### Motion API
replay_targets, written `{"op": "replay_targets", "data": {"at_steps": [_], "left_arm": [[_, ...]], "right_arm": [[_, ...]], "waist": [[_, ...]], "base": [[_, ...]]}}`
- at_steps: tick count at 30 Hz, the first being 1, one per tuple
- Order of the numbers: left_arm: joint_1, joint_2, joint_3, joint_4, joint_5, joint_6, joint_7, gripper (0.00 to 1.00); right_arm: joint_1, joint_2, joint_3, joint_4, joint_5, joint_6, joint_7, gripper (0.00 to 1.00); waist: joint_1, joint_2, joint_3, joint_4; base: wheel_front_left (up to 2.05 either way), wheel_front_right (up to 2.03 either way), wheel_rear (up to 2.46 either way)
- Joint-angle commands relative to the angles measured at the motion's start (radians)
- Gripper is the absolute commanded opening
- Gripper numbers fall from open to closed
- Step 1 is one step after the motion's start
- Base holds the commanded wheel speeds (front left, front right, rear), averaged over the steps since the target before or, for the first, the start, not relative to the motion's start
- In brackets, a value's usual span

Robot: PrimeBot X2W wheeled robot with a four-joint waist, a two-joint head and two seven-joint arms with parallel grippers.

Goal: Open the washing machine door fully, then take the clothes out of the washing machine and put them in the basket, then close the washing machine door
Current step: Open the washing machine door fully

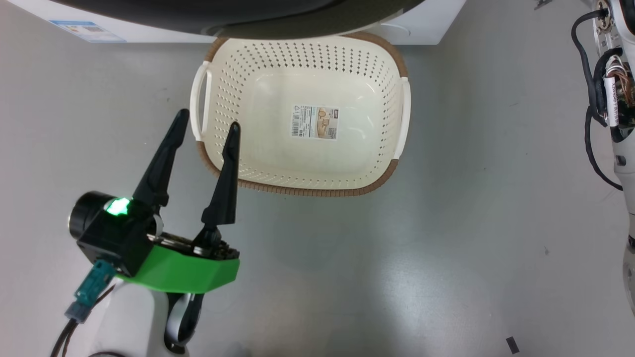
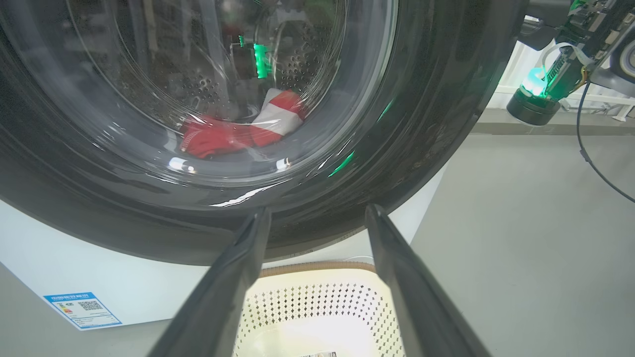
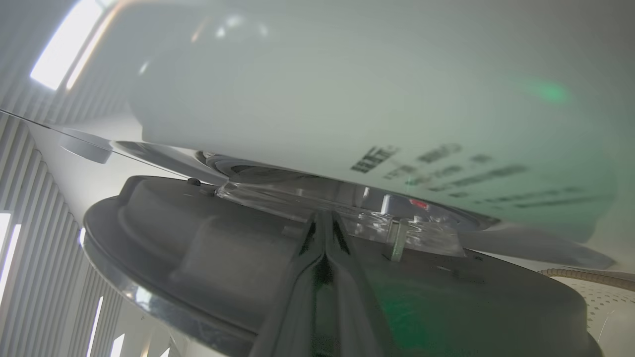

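The right gripper (image 3: 325,220), fingers pressed flat together on nothing, points into the narrow gap between the door (image 3: 208,248) and the white front of the washing machine (image 3: 347,89). The door's inner face runs alongside its fingers, so this arm looks the nearer one to swing it wider. The left gripper (image 1: 208,120) hangs spread and empty, with the basket (image 1: 302,191) just ahead and the clothes (image 2: 223,136) farther on, behind the glass.

Grey glossy floor (image 1: 471,223), cream perforated basket (image 1: 307,191) standing on it, white washing machine (image 1: 436,20) just behind
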Motion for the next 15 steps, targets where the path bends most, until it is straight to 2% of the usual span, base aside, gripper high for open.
{"op": "replay_targets", "data": {"at_steps": [1,15], "left_arm": [[0.002,0.02,0.031,-0.018,-0.002,-0.006,-0.008,1.0],[-0.003,0.017,0.041,-0.004,-0.01,-0.006,-0.008,1.0]], "right_arm": [[-0.01,0.034,0.011,-0.025,0.005,0.001,0.018,0.0],[0.037,0.036,0.049,-0.072,-0.035,0.001,0.134,0.0]], "waist": [[0.0,-0.0001,-0.001,-0.001],[0.0,-0.0001,-0.022,-0.025]], "base": [[0.0,0.0,0.0],[0.0,0.0,0.0]]}}
